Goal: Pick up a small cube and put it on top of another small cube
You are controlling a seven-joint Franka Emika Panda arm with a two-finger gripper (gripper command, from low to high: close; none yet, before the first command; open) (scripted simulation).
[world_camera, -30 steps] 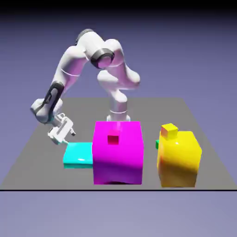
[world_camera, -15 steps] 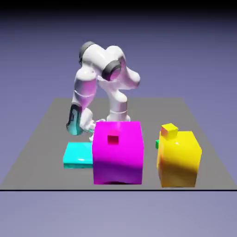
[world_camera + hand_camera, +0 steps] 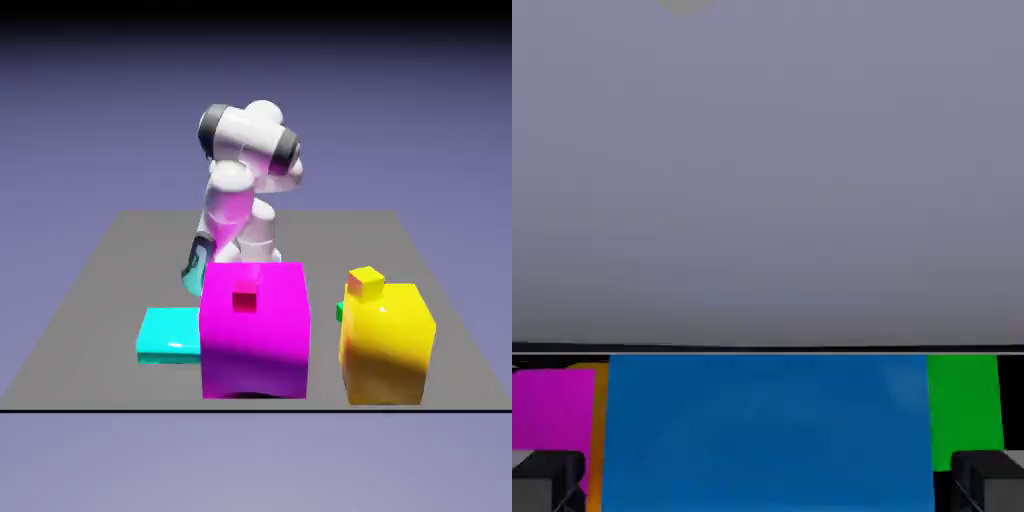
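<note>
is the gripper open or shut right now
Open. In the hand view its fingertips sit far apart at the bottom corners, with a blue block between them.

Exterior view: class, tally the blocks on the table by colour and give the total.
Yellow: 2, large yellow block and small yellow cube
Magenta: 1, magenta block
Red: 1, red cube
Cyan: 1, cyan slab
Green: 1, green block, mostly hidden
Total: 6

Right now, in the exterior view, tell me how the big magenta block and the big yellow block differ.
The magenta block is larger and sits square to the camera; the yellow block is smaller and turned, showing a corner. The magenta block carries a small red cube; the yellow block carries a small yellow cube. Both rest on the grey table, each topped by one small cube.
</note>
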